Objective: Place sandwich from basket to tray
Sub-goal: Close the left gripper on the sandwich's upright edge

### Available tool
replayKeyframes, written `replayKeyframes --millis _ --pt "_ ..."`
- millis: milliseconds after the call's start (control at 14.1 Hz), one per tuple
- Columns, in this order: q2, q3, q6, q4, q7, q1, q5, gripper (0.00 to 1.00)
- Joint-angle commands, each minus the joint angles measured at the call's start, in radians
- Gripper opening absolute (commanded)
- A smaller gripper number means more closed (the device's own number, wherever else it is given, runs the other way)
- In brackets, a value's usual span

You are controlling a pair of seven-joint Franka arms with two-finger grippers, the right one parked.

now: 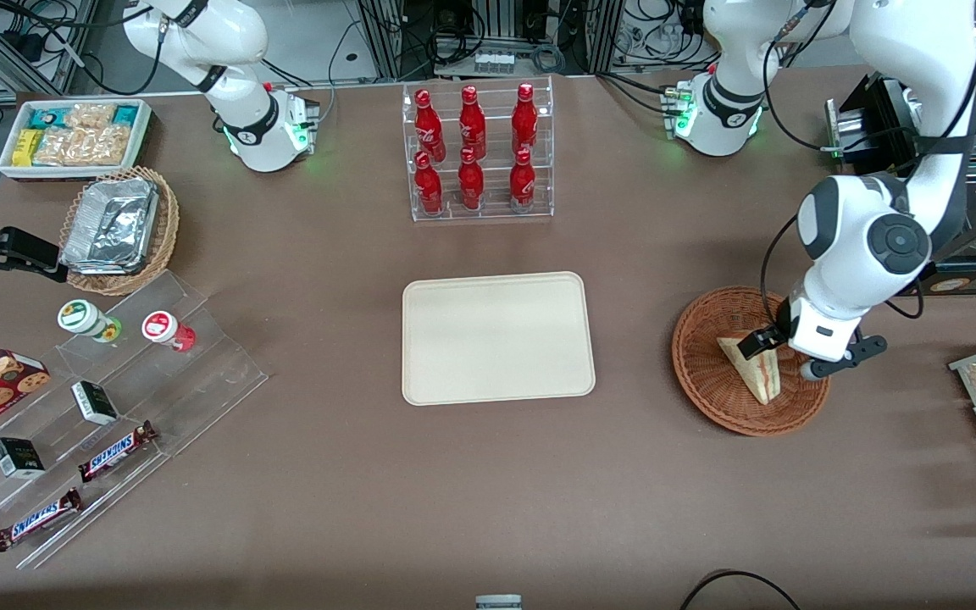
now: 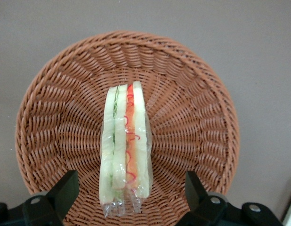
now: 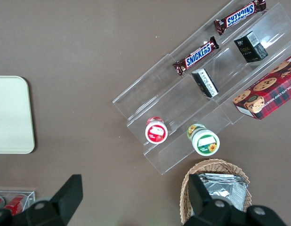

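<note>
Left wrist view shows the small plastic-wrapped triangular sandwich wedge of pale bread with orange-red and green filling (image 2: 124,150) standing on edge in the round reddish-brown woven wicker basket (image 2: 192,113). Its long axis runs straight away from the camera, and it sits between the two black fingers (image 2: 65,190) of the left arm's gripper (image 2: 129,188), which is spread wide and holds nothing (a clear gap shows on each side). The fingers face the broad bread faces, so closing should pinch across its thin width. The flat cream-beige rectangular plastic tray (image 1: 496,337) lies well apart, toward the parked arm's end.
</note>
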Motion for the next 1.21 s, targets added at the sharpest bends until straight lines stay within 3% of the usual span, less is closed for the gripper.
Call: replayKeyframes --millis 0,922,993,1135 --pt "0.002 0.003 0.027 -0.019 -0.022 -0.003 0.011 1.00" --pt "0.072 0.005 0.093 -0.024 -0.022 0.000 0.011 0.98" --pt "0.072 0.005 0.091 -0.024 -0.022 0.000 0.011 0.89" --pt "0.071 0.006 0.091 -0.030 -0.020 0.000 0.011 0.56"
